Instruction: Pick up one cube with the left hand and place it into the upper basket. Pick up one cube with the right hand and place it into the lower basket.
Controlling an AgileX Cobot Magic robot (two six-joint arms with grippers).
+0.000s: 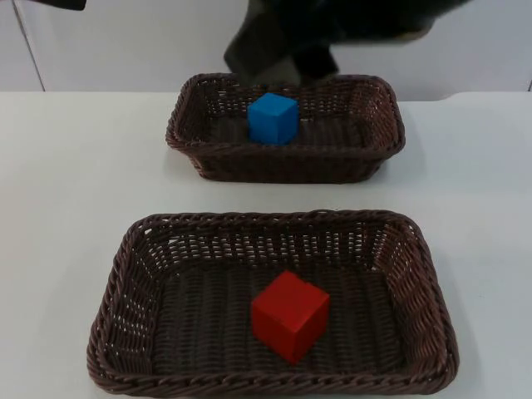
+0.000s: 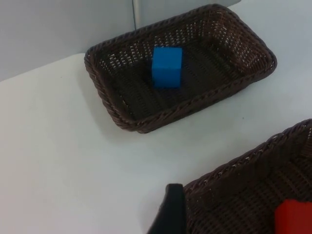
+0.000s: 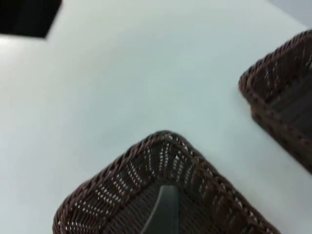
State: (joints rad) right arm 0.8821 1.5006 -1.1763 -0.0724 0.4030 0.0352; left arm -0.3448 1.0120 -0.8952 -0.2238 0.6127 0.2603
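Left hand point(image 2: 170, 212): hangs over the white surface point(image 1: 75, 166), just beside a corner of the lower basket point(image 1: 274, 221). Grip state: cannot tell. Carries nothing that can be made out.

From the left hand: blue cube point(image 1: 273, 118) lies ahead and well apart, across a strip of bare surface, inside the upper basket point(image 1: 287, 171). Red cube point(image 1: 289, 316) much nearer, off to one side inside the lower basket.

Blue cube: on the upper basket's floor, left of centre, apart from the walls, flat on one face, turned slightly so an edge faces the camera. Plain matte blue, crisp edges, no long axis.

Red cube: on the lower basket's floor, about centre, apart from every wall, flat, rotated so a corner points forward. Same build, plain red.

Baskets: dark brown wicker, rectangular, long sides running left to right, one behind the other, apart.

Dark arm point(image 1: 283, 41): over the upper basket's far rim in the top view. Which arm: cannot tell.

Right hand point(image 3: 163, 210): above a basket corner, just inside its rim, the other basket close by. Which basket lies beneath: cannot tell. Grip state: cannot tell. Nothing seen held.

Judgement: one cube in each basket, both placements look done; no grasp needed, only clearing the arms off the rims without snagging wicker.
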